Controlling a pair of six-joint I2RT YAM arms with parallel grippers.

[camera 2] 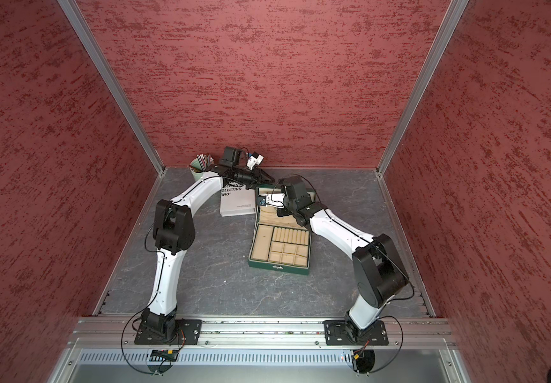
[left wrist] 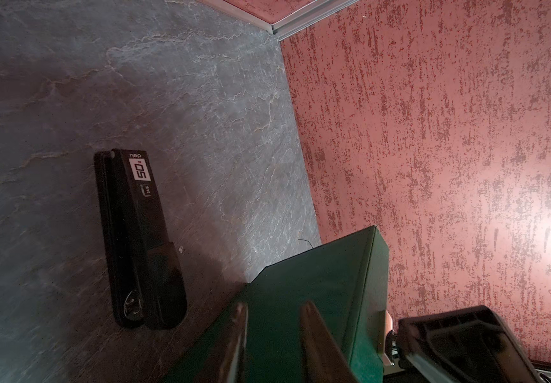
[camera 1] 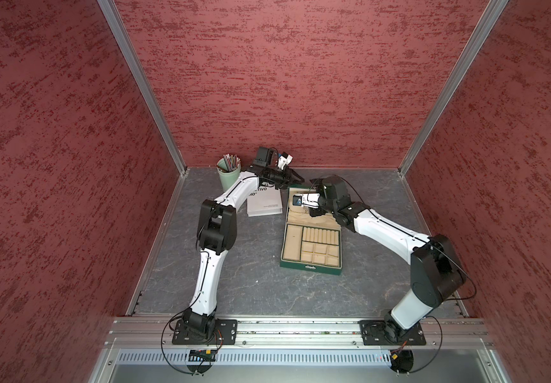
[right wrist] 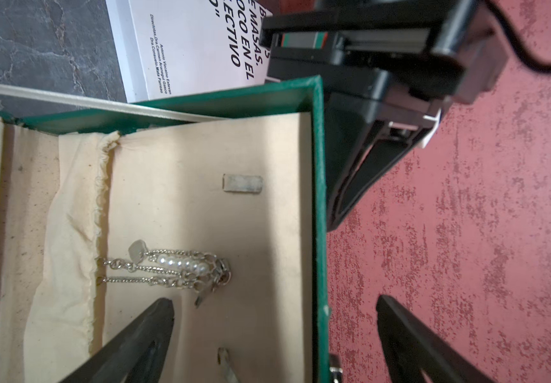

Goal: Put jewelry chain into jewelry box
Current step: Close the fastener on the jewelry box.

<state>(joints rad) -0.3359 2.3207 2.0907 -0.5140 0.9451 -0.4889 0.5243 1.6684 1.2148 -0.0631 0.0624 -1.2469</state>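
Right gripper (right wrist: 274, 300), jaws spread wide, straddled the lid rim of the jewelry box (right wrist: 318, 165); the pearl-set jewelry chain (right wrist: 168, 268) hung from a hook on the beige lid lining. A careless withdrawal could have hooked the rim and spilled it.

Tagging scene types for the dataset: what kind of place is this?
Likely a lab robot cell dressed as a desk: red textured panels in aluminium framing, two arms bolted to a front rail, and desk props on a slate-look tabletop: pencil cup, booklet, stapler.
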